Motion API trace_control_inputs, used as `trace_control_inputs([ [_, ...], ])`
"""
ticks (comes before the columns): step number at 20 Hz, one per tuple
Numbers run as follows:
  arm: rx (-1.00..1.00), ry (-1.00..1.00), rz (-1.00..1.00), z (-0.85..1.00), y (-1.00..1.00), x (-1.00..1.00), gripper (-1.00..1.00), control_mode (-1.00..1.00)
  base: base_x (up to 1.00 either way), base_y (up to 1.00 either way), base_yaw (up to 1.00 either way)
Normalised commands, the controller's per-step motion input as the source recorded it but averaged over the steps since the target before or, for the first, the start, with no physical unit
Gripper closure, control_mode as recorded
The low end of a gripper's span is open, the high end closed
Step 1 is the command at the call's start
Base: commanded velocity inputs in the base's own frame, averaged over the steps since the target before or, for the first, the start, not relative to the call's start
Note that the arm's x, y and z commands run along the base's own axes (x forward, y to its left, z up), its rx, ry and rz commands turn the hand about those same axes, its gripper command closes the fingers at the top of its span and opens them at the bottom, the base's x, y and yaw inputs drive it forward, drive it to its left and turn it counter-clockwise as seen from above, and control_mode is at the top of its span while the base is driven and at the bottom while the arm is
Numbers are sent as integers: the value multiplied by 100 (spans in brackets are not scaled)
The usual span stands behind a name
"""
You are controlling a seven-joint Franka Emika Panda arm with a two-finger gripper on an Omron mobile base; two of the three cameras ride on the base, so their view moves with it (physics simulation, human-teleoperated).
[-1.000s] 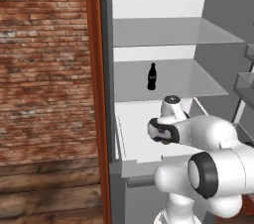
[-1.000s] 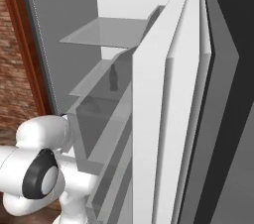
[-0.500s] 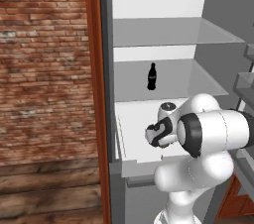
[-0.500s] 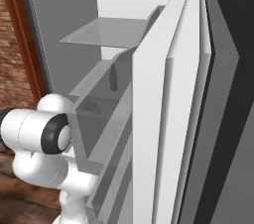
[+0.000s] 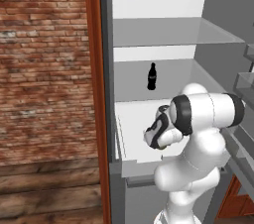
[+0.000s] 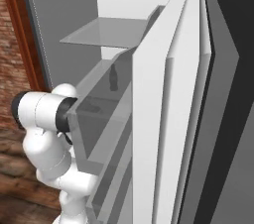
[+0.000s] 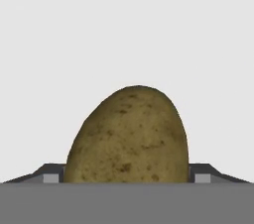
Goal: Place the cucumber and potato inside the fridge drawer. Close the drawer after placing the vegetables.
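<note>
- The fridge (image 5: 154, 29) stands open in front of me, with a small dark bottle (image 5: 152, 76) on a shelf.
- The drawer (image 5: 134, 129) is pulled out, and my arm reaches over its white floor.
- My pincer (image 7: 127, 181) is closed on the potato (image 7: 130, 136), one finger at each side, low down.
- The potato looks hard, a bit heavy and bumpy, so I think gripping its wide middle stops slips.

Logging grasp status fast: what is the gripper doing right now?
Gripper: shut on the potato, which sits between its two finger tips in the hand view.
</note>
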Motion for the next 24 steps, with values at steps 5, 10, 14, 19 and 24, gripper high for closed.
trace_control_inputs([
  [5, 0, 6, 1, -25, 0, 3, -100, -100, 0, 0, 0],
  [10, 0, 0, 0, 5, 0, -3, -100, -100, 0, 0, 0],
  [14, 0, -2, 0, 46, 4, -7, -100, -100, 0, 0, 0],
  [19, 0, -7, 0, 95, 0, -21, -100, -100, 0, 0, 0],
  [24, 0, -12, 0, 99, 7, -75, -100, -100, 0, 0, 0],
])
